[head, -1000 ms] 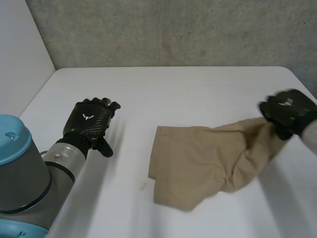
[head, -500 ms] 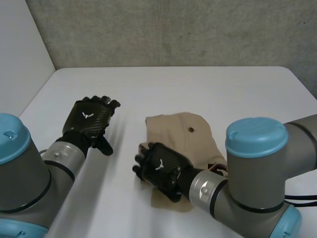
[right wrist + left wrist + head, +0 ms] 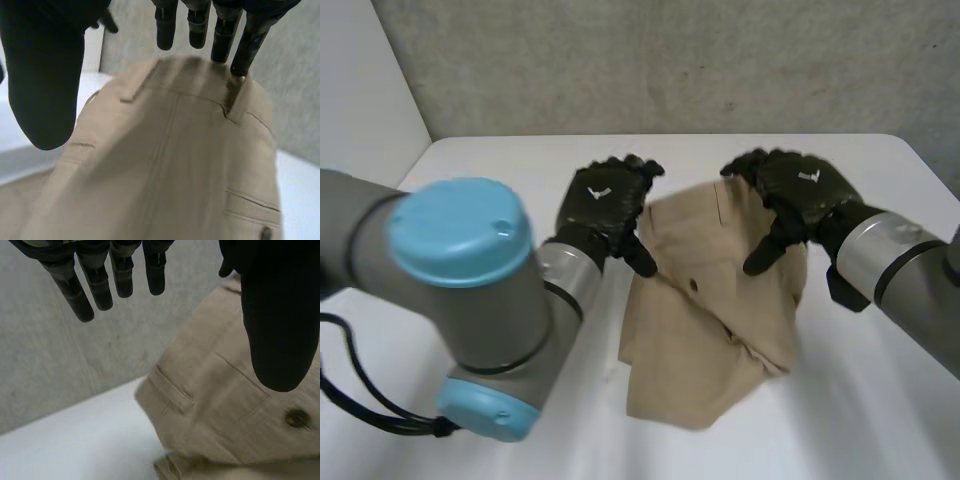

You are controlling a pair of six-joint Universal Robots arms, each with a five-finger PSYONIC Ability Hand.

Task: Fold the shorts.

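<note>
On the white table (image 3: 470, 170), left of centre, the left hand (image 3: 603, 203) hovers with fingers straight and thumb spread wide, just beside the left edge of the tan shorts (image 3: 690, 330), holding nothing. The shorts lie rumpled mid-table. Over their right side, the right hand (image 3: 802, 190) is likewise spread, its fingertips (image 3: 240, 55) at the waistband.

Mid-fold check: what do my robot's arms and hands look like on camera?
The left hand and the right hand are both black, each with a woven, carbon-like back plate bearing a small white mark. The left arm is a thick grey cylinder topped by a round light-blue cap. The right arm is grey, with a silver wrist band next to the hand.
</note>
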